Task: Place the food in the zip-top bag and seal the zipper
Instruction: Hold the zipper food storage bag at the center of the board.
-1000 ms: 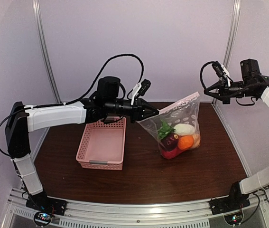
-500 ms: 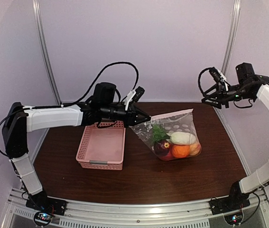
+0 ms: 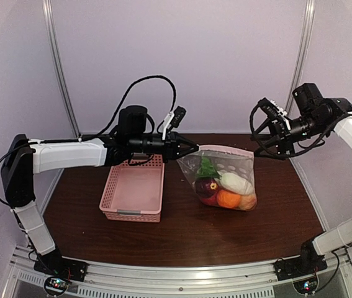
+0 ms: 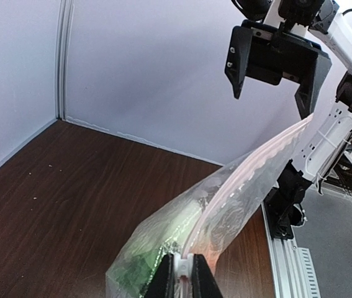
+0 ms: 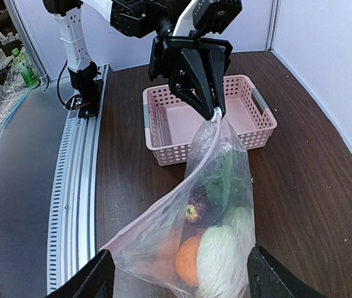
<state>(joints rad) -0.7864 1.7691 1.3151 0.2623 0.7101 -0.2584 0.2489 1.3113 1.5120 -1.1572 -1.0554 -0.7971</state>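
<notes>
The small toy fruits and vegetables [image 3: 224, 191] are sitting inside the one clear polka-dotted zip-top bag [image 3: 241, 166] on the dark worktop [image 3: 182, 239], so sealing is in hand. The left fingers [image 4: 197, 278] are clenching the pale zipper strip [image 4: 250, 175] at one end. The right fingers [image 4: 239, 62] are hanging spread, gripping nothing, and next need to pinch the far corner taut. Counting one white radish, one maroon piece, one orange piece, perhaps two more half hidden, and one pink lattice basket [image 3: 133, 192].

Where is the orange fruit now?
In the top view, the orange fruit sits at the bottom of the zip-top bag, below the white radish, right of the pink basket.
</notes>
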